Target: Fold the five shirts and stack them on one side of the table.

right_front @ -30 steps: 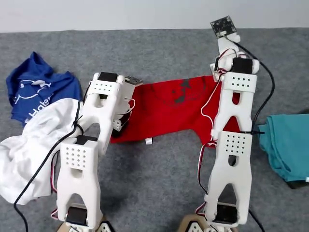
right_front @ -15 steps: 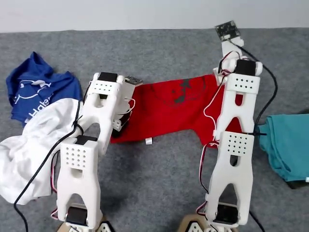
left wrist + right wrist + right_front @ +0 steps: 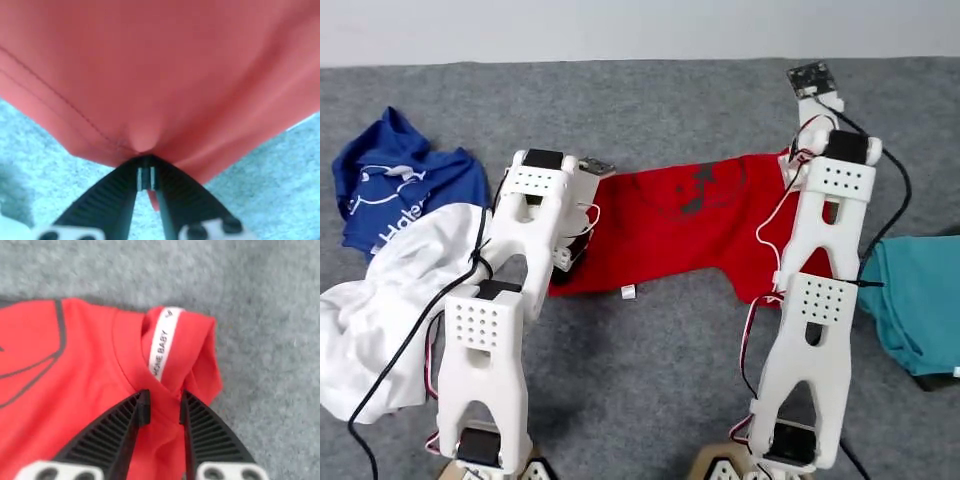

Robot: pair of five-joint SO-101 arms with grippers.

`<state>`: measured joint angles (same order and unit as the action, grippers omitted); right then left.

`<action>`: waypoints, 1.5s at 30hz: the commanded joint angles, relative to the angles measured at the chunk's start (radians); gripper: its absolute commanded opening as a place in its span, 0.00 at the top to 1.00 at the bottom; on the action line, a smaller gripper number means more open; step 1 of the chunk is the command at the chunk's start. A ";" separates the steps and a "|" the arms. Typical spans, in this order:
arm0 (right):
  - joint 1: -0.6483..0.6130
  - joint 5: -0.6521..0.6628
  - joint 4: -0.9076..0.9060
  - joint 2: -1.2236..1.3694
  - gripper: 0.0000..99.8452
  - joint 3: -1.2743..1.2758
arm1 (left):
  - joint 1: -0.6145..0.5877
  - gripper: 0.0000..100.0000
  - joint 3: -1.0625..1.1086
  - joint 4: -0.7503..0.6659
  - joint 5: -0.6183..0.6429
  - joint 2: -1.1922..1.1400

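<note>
Red shirt (image 3: 670,235) spread centre, blue shirt (image 3: 390,190), white shirt (image 3: 380,310) crumpled left — teal shirt (image 3: 915,300) right

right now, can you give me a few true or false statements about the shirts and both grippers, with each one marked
1. The left gripper is clamped on the edge of the red cotton shirt. True.
2. The right gripper hangs open over the bare grey felt table cover. False: it pinches the red cotton shirt near its white neck label.
3. The crumpled white shirt overlaps the edge of the blue printed shirt. True.
4. The teal shirt lies against the crumpled white shirt. False: it lies apart from it, on the far side of the right arm.
</note>
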<state>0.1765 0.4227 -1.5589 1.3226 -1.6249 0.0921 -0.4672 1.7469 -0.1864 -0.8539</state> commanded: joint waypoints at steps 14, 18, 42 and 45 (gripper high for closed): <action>0.027 -0.008 0.031 0.053 0.99 -0.060 | 0.051 1.00 0.010 0.005 -0.005 -0.020; 0.030 -0.006 0.005 -0.031 0.99 -0.060 | 0.049 1.00 0.010 0.005 -0.005 -0.020; 0.110 0.140 0.031 -0.024 0.82 -0.060 | 0.051 1.00 0.010 0.006 -0.002 -0.015; 0.104 0.140 0.025 -0.041 0.77 -0.061 | 0.051 1.00 0.013 0.006 -0.002 -0.012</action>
<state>0.2731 0.5516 -1.5420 1.3180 -1.6418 0.1304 -0.4641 1.7469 -0.1849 -0.8554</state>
